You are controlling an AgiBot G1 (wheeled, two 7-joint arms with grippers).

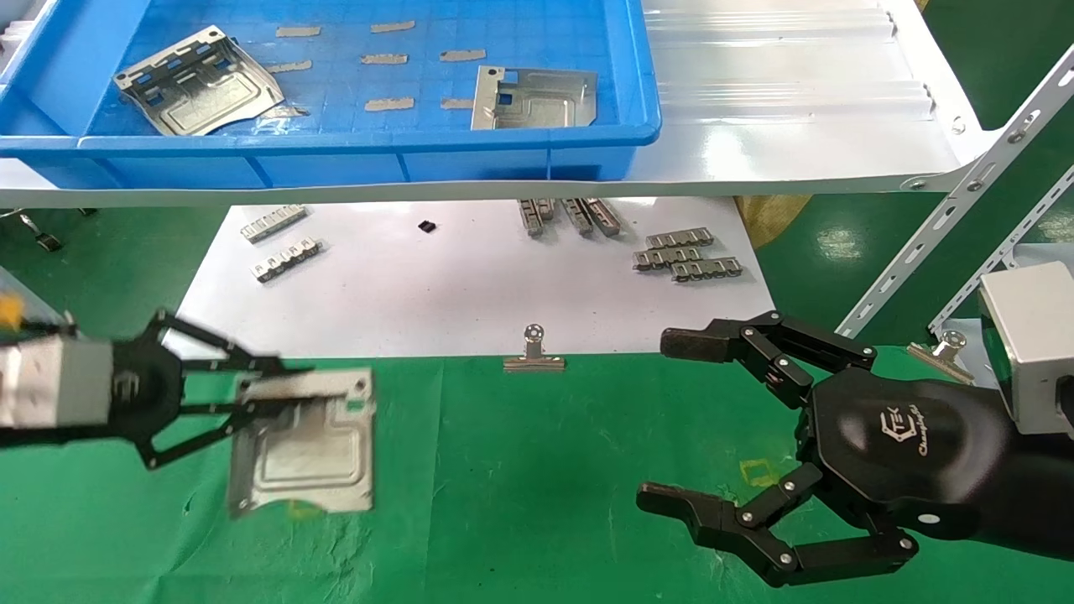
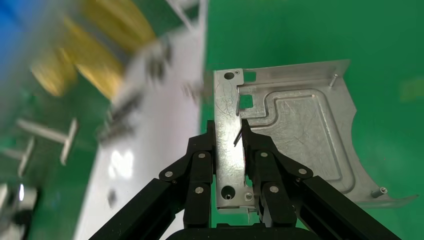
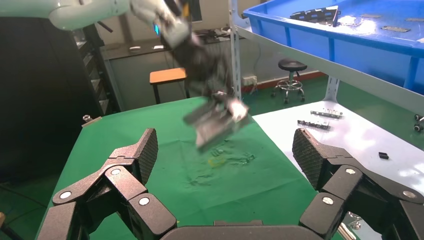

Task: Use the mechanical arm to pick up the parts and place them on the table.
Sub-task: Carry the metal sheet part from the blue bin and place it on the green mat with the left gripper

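- Head view: the left gripper [image 1: 289, 394] is pinched on the upper flange of a silver sheet-metal part [image 1: 304, 442], which appears to hang just above the green table [image 1: 520, 486], near its left side. Judging by this, the step in hand is the carry-and-set-down of this plate. The next move calls for lowering it flat onto the cloth and only then spreading the fingers.
- Two more parts lie in the blue bin [image 1: 352, 143] on the white shelf [image 1: 797, 117]: a tilted one at the left [image 1: 197, 80] and a flat one toward the right [image 1: 534, 99], so more picks look to remain.
- The right gripper [image 1: 671, 424] waits over the table's right side, fingers spread wide and empty. Its black shell carries a white "TEK" logo with a script line beneath that I cannot read with confidence.
- Left wrist view: the fingertips [image 2: 252, 145] clamp the plate's narrow edge strip; the ribbed panel [image 2: 300, 140] sticks out over green cloth. No lettering is visible on the metal.
- Right wrist view: the open fingers [image 3: 142, 150] frame the left arm carrying the part [image 3: 215, 120] above the table [image 3: 150, 115].
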